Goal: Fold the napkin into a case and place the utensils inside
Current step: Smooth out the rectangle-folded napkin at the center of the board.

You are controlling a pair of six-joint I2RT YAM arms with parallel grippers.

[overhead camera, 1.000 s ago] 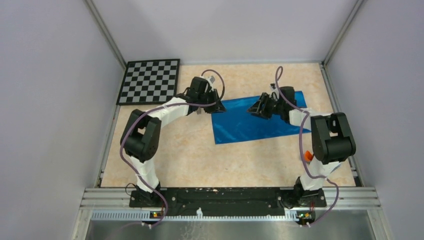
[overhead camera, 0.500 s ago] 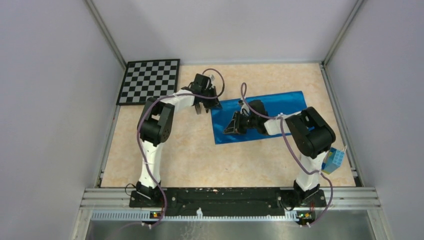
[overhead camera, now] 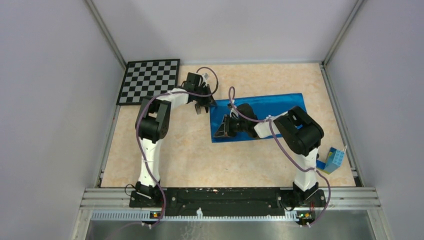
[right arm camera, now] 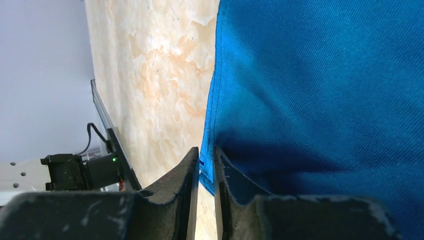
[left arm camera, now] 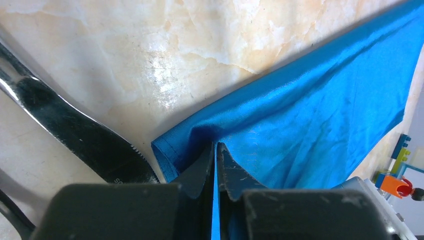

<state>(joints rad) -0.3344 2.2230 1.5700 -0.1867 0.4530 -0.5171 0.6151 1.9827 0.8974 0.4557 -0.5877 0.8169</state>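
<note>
At the far-left corner of the napkin (overhead camera: 272, 102), the left claw (left arm camera: 216, 147) was pinched fully closed on the cloth, with blue fabric bunched between its fingers. The right claw (right arm camera: 206, 152) was closed to a thin gap on the hem at the near-left corner, with the edge caught between its pads. The napkin lay flat on the surface (overhead camera: 175, 155), right of centre and not yet folded into a case. The knife (left arm camera: 75, 130) lay on bare surface just beside the left claw's corner, apart from the cloth.

Handling notes: we judged the cloth light, limp and slightly glossy. It creased around the left grip, so we expected it to drape and sag rather than keep its shape. A slick weave could slide out of a shallow pinch. We thought the hemmed corners and edges were the best holds, taken deep enough to include the stitched fold. The two corners should travel together so the cloth stays taut between them. The knife looked rigid, smooth and thin. We judged a grip across its handle safest.
</note>
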